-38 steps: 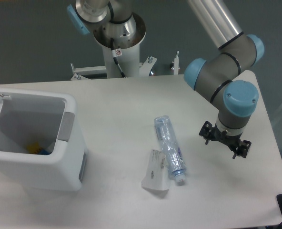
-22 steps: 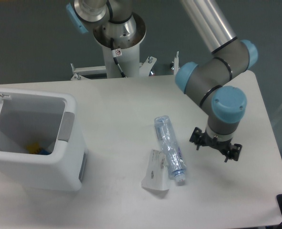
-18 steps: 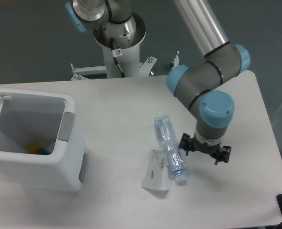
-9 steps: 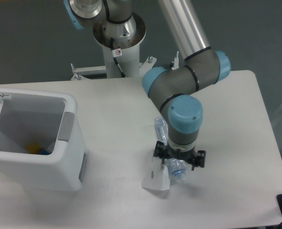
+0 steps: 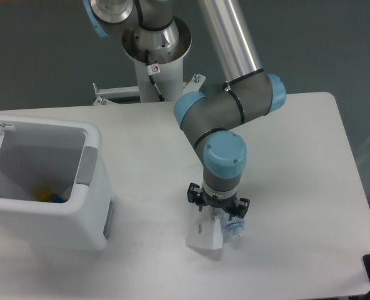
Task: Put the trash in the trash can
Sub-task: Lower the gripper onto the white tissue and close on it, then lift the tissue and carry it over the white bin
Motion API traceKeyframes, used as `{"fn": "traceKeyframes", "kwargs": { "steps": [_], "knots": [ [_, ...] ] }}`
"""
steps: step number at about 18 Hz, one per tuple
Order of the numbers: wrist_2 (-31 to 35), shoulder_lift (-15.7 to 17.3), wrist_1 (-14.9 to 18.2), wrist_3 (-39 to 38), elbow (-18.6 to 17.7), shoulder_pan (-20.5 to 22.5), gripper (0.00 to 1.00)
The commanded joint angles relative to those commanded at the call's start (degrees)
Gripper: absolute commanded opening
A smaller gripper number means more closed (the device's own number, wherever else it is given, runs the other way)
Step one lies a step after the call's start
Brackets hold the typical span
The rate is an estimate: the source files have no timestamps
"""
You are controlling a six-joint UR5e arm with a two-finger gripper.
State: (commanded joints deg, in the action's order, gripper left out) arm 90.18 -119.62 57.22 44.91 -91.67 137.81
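White table [image 5: 297, 137], grey wall [image 5: 35, 56] behind, bin [image 5: 54, 215] left w/ lid open

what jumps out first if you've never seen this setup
The grey and blue robot arm dominates, bending down from the top so its gripper hangs right over the trash near the table's front middle, hiding most of the plastic bottle and part of the white paper packet. At the left edge stands a big white trash can, lid open, with something yellow and blue already inside.

high front cam (single), over table [image 5: 141, 131]
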Motion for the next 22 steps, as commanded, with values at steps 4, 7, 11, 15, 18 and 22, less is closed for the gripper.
{"fn": "traceKeyframes", "kwargs": {
  "steps": [4,7,11,15,18,22],
  "knots": [
    [-2.0,1.5,0.2,-0.2,0.3,-0.5,0.0],
    [-5.4,3.2,0.6,-0.3,1.1,0.0,0.0],
    [-11.6,8.5,2.4,-1.3,1.6,0.4,0.0],
    [-17.8,14.8,3.9,-5.7,1.8,0.4,0.0],
    [-21.3,18.9,4.0,-8.3,1.8,-0.4,0.0],
    [-25.8,23.1,3.7,-10.8,2.4,-1.1,0.0]
  ]
}}
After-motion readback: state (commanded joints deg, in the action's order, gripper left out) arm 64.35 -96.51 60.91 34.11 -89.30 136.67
